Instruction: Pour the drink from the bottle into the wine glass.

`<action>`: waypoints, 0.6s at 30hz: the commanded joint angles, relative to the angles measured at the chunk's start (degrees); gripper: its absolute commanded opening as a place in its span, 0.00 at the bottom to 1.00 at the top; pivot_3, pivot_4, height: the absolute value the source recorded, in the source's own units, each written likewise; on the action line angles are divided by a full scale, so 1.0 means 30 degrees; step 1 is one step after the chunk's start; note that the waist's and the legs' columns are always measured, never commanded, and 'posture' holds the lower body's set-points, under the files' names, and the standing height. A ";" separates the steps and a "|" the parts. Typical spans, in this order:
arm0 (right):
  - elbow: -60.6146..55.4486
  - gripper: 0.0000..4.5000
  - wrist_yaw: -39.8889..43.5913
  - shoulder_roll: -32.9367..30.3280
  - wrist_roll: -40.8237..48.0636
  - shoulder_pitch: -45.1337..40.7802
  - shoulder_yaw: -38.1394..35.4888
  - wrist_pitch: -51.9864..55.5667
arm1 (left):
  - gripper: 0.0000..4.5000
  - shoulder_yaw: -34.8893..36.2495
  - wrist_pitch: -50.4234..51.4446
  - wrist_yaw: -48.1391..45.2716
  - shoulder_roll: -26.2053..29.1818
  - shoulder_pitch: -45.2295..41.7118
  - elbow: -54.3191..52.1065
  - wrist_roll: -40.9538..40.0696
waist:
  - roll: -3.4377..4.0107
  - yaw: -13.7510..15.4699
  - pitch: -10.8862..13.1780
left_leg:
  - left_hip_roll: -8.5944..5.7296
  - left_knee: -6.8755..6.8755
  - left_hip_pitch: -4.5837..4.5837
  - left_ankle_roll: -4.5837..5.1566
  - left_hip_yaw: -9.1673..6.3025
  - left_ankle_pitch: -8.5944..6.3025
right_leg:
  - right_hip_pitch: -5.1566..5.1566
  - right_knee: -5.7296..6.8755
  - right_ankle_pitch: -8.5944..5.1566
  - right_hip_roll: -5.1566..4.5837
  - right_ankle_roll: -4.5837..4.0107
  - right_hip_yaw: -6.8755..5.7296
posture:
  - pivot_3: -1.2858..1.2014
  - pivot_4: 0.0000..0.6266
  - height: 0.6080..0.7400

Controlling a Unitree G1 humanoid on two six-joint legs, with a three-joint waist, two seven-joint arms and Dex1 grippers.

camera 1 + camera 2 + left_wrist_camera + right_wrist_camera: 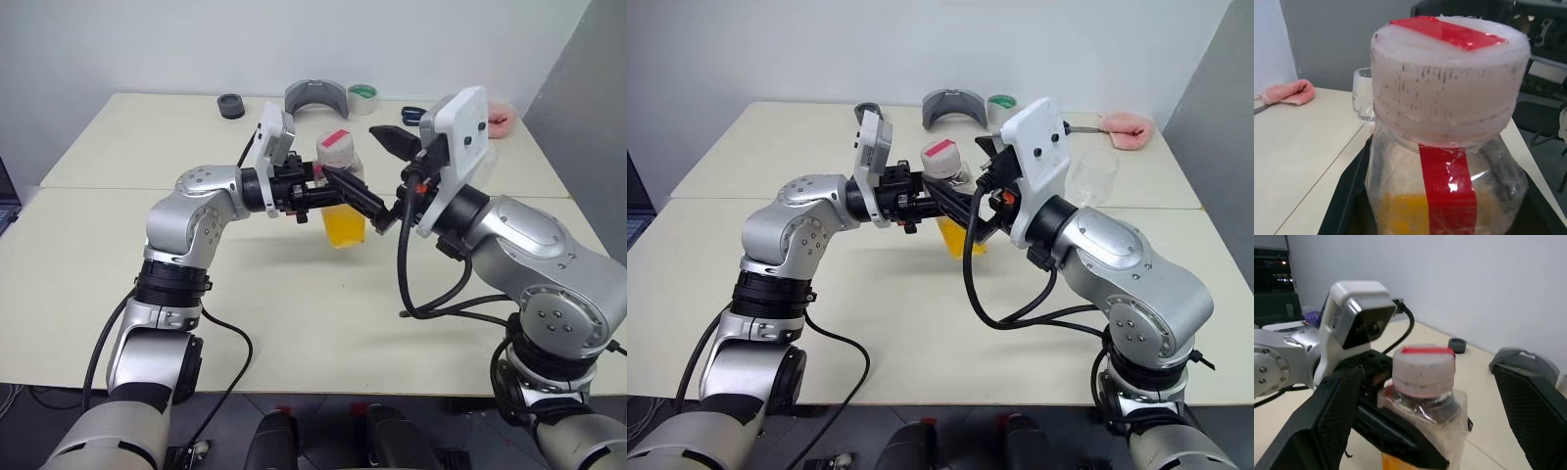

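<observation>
Here the left gripper (345,201) pinches the bottle (341,196) at its body, holding it upright above the table (118,225). The right gripper (1425,411) has its fingers spread wide on either side of the cap (1423,368). They should close squarely there before twisting. The wine glass (1364,95), probably empty, stands further right.

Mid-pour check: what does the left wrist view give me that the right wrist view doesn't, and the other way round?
Left wrist view: the wine glass standing on the table behind the bottle, a pink cloth, and the drink low in the bottle. Right wrist view: the left gripper shut on the bottle, the right gripper open with a finger on each side of the cap, plus a small black round object. Both: the bottle with its cap still on.
</observation>
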 commanded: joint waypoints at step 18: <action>0.1656 0.56 0.0422 0.0364 -0.1211 -0.0984 0.1250 -0.2206 | 0.44 0.0369 -0.0051 0.0015 0.0035 -0.0483 -0.0867 -0.0182 | 0.0000 -0.0008 0.0000 | 0.0001 0.0000 -0.0001 0.0001 -0.0001 0.0000 | 0.0000 0.0000 0.0000 0.0001 -0.0001 -0.0001 | 0.52 0.24 1.00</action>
